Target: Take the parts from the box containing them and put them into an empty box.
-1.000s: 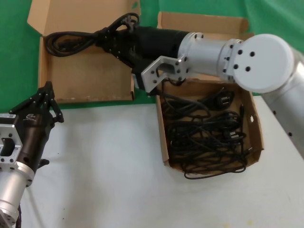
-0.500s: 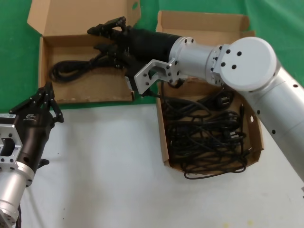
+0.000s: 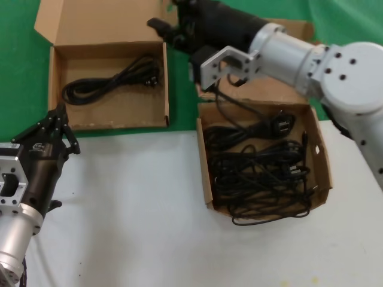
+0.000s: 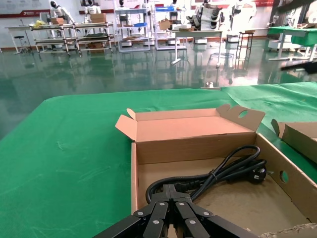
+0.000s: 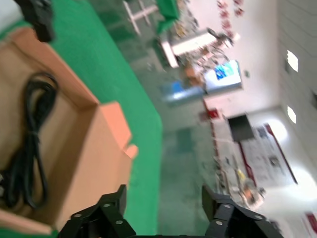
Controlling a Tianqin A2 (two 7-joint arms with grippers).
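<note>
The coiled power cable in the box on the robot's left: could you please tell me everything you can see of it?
The coiled power cable is thin and black, gathered into one long bundle with a black plug at one end. It lies loose and flat on the floor of the open brown cardboard box, running diagonally, alone in there. Nothing grips it: the right hand is open above the box's far corner, and the left hand is parked nearer the robot, outside the box.

The right arm is reaching across the far side of the table from the right, its silver forearm angled toward the far edge. The right gripper (image 3: pixel 170 21) is hanging with black fingers (image 5: pixel 101 215) spread wide, holding nothing. The left gripper (image 3: pixel 58 119) is sitting parked at the table's near left corner, fingers (image 4: pixel 163 213) pressed together.
</note>
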